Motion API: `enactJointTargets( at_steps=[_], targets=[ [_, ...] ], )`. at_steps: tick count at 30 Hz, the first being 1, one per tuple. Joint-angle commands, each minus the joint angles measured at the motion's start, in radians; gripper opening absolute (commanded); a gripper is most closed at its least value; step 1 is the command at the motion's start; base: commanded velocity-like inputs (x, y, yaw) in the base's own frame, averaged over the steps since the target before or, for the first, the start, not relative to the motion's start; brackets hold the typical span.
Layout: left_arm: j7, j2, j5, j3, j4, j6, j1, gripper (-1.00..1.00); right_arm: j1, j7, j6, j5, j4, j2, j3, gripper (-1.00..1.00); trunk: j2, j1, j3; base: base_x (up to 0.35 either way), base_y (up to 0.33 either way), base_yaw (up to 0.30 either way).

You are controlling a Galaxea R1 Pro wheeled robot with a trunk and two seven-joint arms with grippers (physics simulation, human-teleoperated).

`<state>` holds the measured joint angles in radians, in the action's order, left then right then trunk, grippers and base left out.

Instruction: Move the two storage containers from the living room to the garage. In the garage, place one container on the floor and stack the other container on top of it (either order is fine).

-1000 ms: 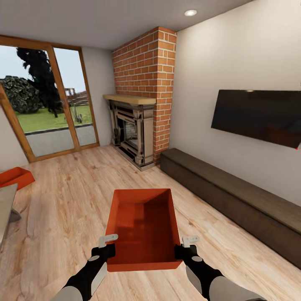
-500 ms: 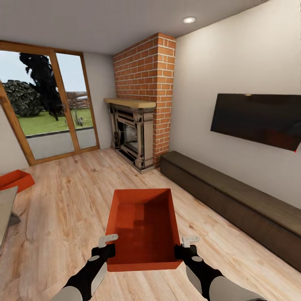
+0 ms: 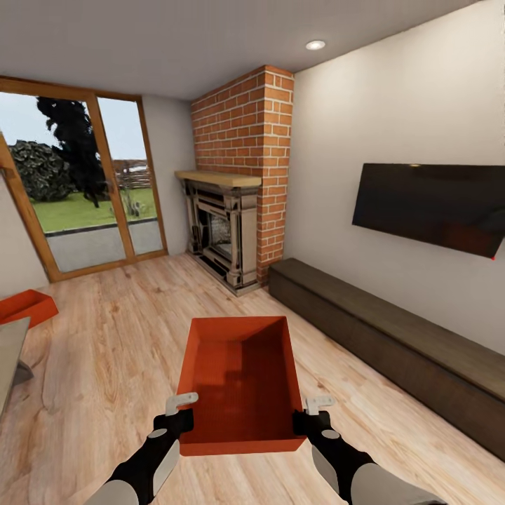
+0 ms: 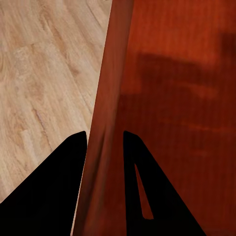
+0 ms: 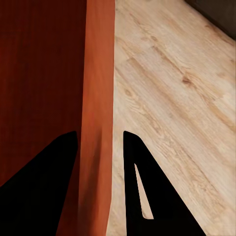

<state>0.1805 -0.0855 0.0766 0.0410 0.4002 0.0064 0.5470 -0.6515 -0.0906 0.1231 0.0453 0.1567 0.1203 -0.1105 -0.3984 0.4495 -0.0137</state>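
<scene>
We hold one orange box [image 3: 240, 382] up in front of the fireplace [image 3: 223, 231], left gripper [image 3: 179, 414] and right gripper [image 3: 313, 414] each pinching a side wall (the other box [image 3: 24, 307] sits far left of the fireplace), so the garage trip is not done.

I saw a brick fireplace [image 3: 238, 210] by the wall. A dark screen [image 3: 428, 207] hung above a long low cabinet [image 3: 393, 344]. Big glass doors [image 3: 77, 189] showed grass and, I think, trees outside.
</scene>
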Motion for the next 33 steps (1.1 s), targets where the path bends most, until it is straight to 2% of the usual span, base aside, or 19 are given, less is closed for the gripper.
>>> enactJointTargets(
  at_steps=[1,23,33],
  targets=[
    [0.005,0.000,-0.006,0.013,0.020,0.001,0.001,-1.00,0.000,-0.014,0.004,0.010,-0.005,-0.001,0.005,-1.00,-0.002,0.001,0.000,0.000,0.000,0.000],
    [0.007,0.000,-0.008,0.013,0.021,0.001,0.001,-1.00,0.000,-0.014,0.004,0.010,-0.005,-0.001,0.005,-1.00,-0.002,0.001,0.034,0.000,0.000,0.000],
    [0.007,0.000,-0.008,0.013,0.020,0.001,0.001,-1.00,0.000,-0.012,0.003,0.010,-0.005,-0.001,0.006,-1.00,-0.002,0.001,0.037,0.000,0.000,0.000]
  ],
)
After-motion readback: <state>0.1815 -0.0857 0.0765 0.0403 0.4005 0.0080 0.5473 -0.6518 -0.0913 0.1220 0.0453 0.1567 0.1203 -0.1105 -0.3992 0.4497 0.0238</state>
